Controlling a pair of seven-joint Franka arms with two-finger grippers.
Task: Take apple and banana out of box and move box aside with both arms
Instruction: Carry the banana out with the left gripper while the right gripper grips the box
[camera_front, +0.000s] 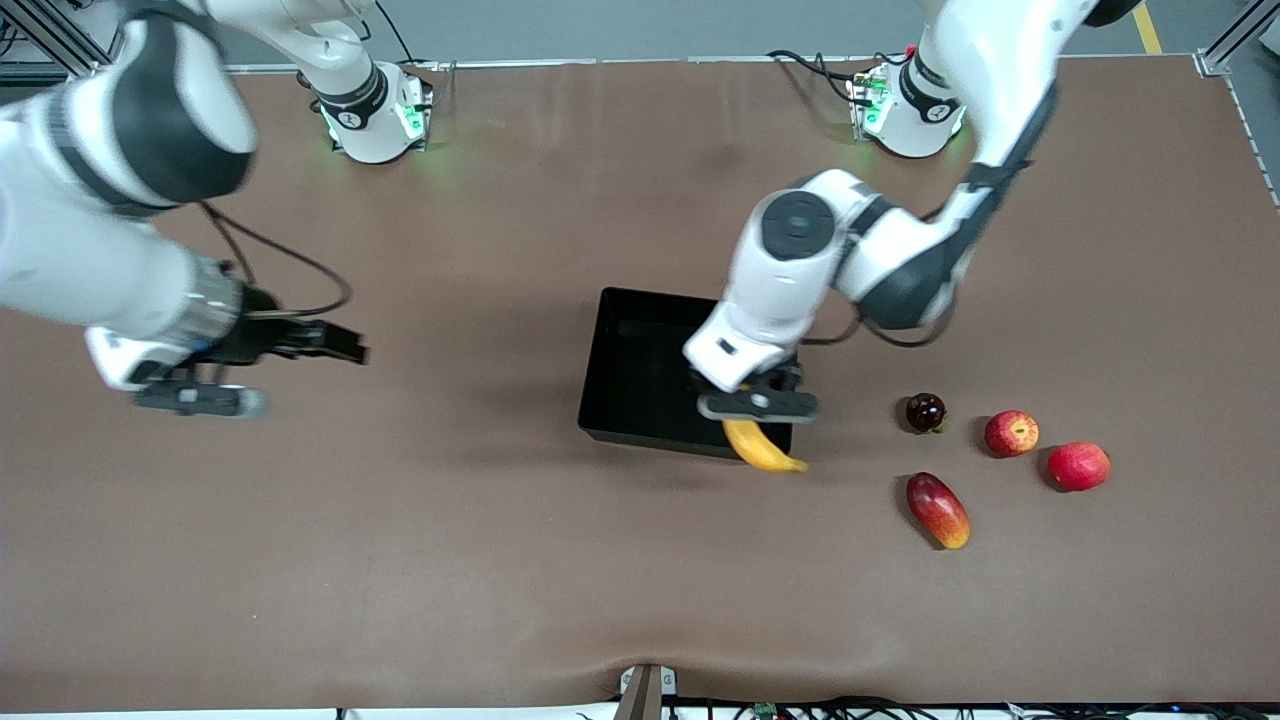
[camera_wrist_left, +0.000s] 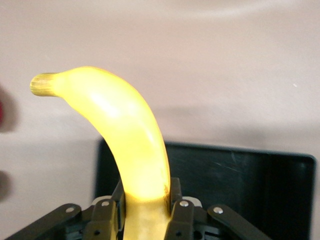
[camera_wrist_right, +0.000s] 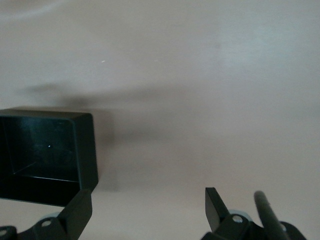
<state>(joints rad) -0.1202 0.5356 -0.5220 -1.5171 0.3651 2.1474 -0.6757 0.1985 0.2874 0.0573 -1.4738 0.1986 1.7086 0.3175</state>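
Observation:
The black tray (camera_front: 640, 340) lies mid-table. My left gripper (camera_front: 757, 405) is shut on the yellow banana (camera_front: 762, 447) and holds it over the tray's corner toward the left arm's end. The banana's free end sticks out past the tray's wall. In the left wrist view the banana (camera_wrist_left: 125, 140) rises from between the fingers (camera_wrist_left: 181, 217), with the tray (camera_wrist_left: 240, 185) below. The dark maroon fruit (camera_front: 925, 411), apple (camera_front: 1011, 433), round red fruit (camera_front: 1078, 466) and mango (camera_front: 938, 510) lie on the table toward the left arm's end. My right gripper (camera_front: 300, 375) is open and empty, over bare table toward the right arm's end.
The brown table (camera_front: 400, 560) carries nothing else. The right wrist view shows one end of the tray (camera_wrist_right: 45, 150) off to the side of the open right gripper (camera_wrist_right: 147, 205). The arm bases (camera_front: 375, 110) stand along the table's edge farthest from the front camera.

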